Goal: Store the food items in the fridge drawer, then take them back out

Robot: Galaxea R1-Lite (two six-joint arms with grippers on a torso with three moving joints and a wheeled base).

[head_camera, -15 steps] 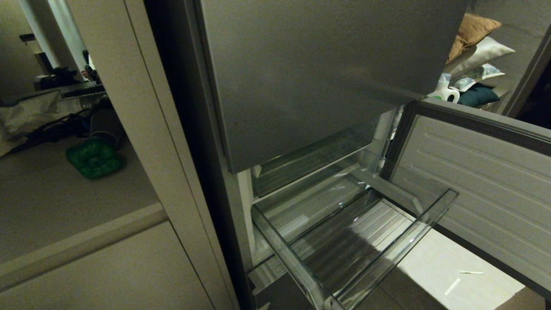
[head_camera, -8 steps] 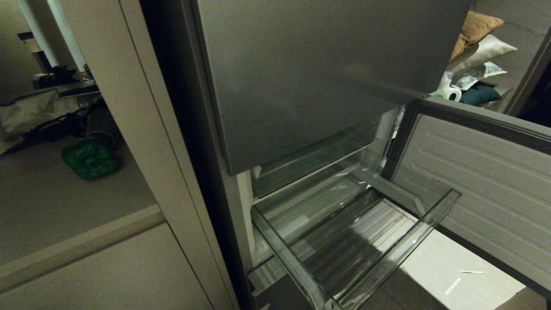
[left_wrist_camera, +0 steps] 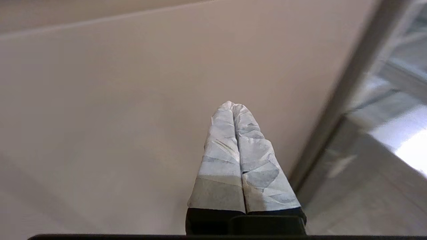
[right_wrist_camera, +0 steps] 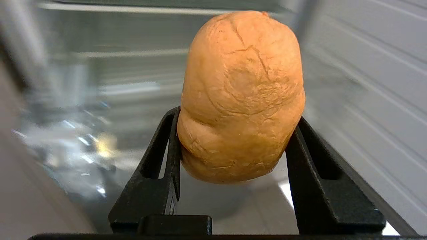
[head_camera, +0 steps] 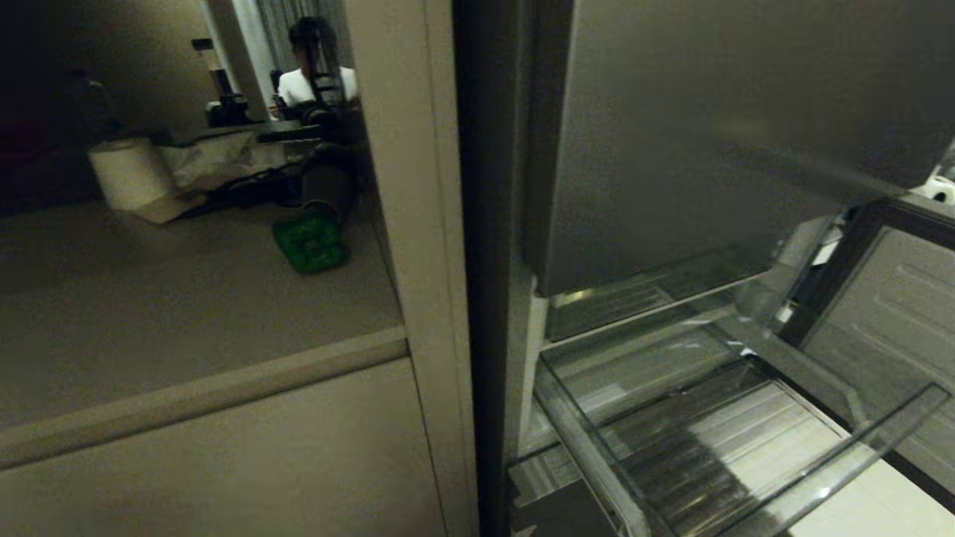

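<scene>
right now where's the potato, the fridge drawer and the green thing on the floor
potato (right_wrist_camera: 242, 96): right wrist view, middle of its cracked skin
fridge drawer (head_camera: 843, 477): head view, clear front lip
green thing (head_camera: 310, 243): head view, its top face

The fridge drawer (head_camera: 746, 447) runs off frame – its front corner cut away – background blurred.

1. My right gripper (right_wrist_camera: 233, 146) has black fingers around a tan-orange food item (right_wrist_camera: 242, 96) with cracked, wrinkled skin.
2. My left gripper (left_wrist_camera: 232, 106) wears crinkled pale grey-white wrapping on a black base.
3. The fridge drawer (head_camera: 746, 447) is clear, its floor ribbed.
4. The door panel (head_camera: 709, 134) is grey.
</scene>
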